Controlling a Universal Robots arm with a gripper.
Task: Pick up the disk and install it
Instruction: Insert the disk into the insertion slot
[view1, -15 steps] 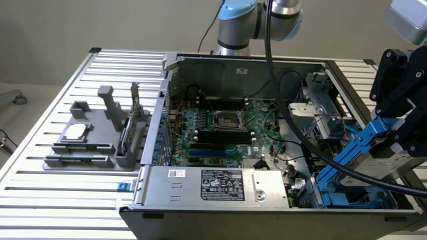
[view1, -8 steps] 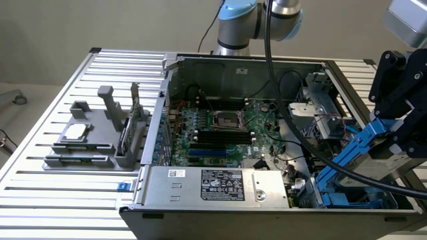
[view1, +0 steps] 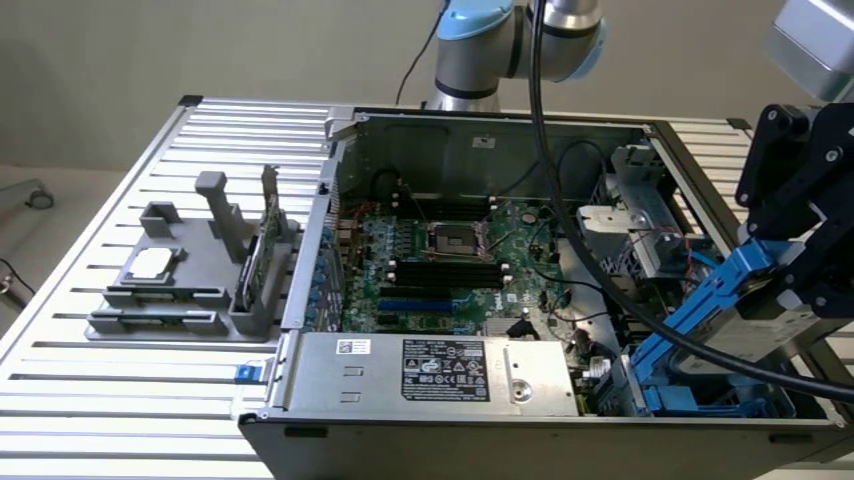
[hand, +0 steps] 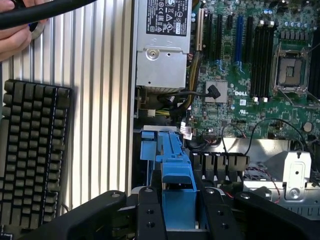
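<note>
The hand (view1: 785, 288) is closed partway on the disk (view1: 777, 322). Its 2 black fingers (hand: 150, 212) press the long sides of the blue plastic carrier (hand: 177, 167), and the jaws stand at middling width because the drive fills them. The disk hangs tilted in the hand, just above the blue-railed drive bay (view1: 707, 405) at the corner of the open computer case (view1: 534, 440). I judge the drive dense and rigid for its size, with a smooth, slippery metal shell and a slightly springy carrier. Holding the carrier's flanks, as here, looks like the safe place to grip it. Beyond the hand lie the green motherboard (view1: 454, 260) and the ribbed aluminium table (view1: 80, 400).
</note>
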